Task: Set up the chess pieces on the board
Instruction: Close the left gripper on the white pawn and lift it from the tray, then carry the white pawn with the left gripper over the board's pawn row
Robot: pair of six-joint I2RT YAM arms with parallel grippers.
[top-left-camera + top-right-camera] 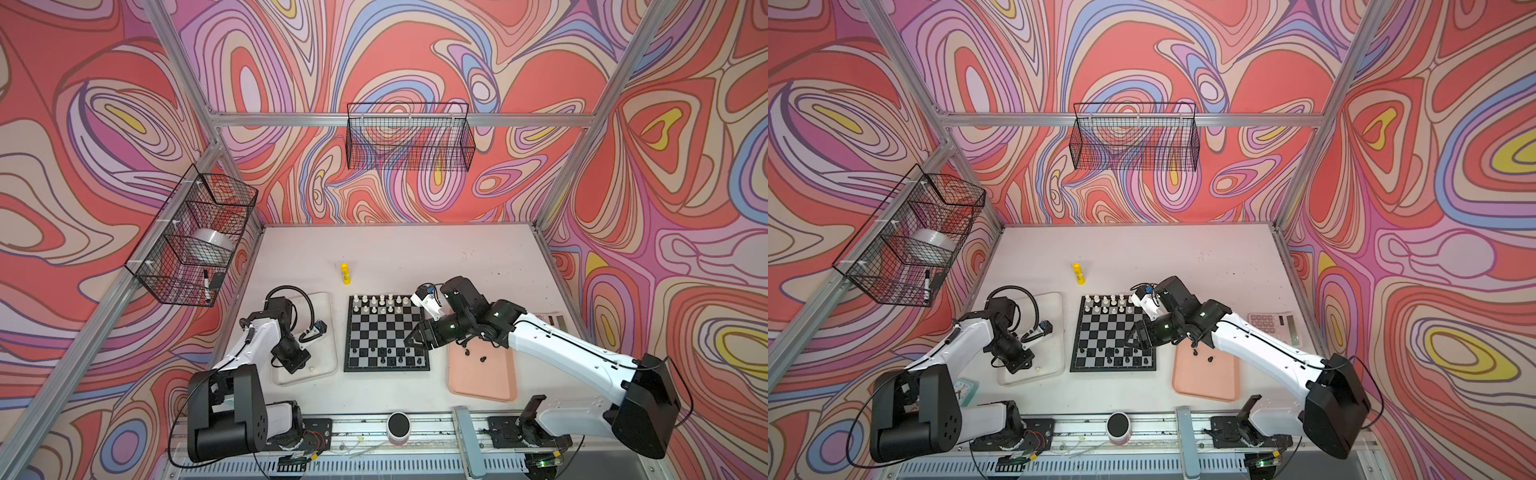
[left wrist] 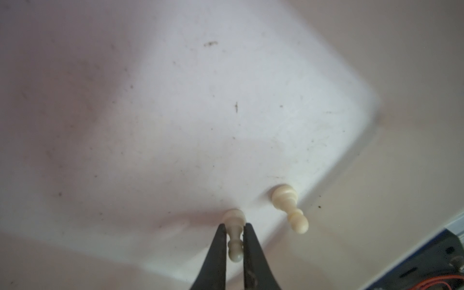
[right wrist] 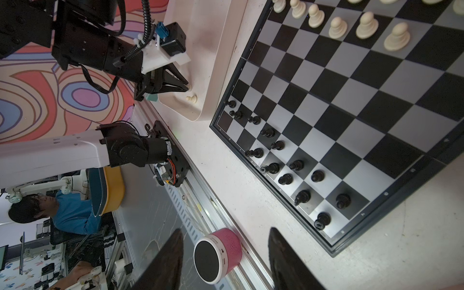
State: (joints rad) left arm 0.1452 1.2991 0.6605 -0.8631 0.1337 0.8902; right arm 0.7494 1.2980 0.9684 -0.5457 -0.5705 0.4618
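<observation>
Left pincer (image 2: 234, 226) nips cream pawn (image 2: 235, 237) on whitish tray (image 2: 226, 113); right pincer (image 3: 226, 229) agape.

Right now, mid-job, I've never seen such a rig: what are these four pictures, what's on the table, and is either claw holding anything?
A robot's left arm and right arm work at a table; each ends in a two-finger gripper. Both top views look down on the scene; each wrist view comes from a camera on one arm, looking along its fingers. Mid-table lies the board, cream pieces on its far rows, black pieces on its near rows. A whitish tray sits to its left, a pink tray to its right with loose black pieces on it. The left gripper is shut on a cream pawn in the whitish tray; a second pawn lies beside it. The right gripper is open and empty at the board's right edge.
</observation>
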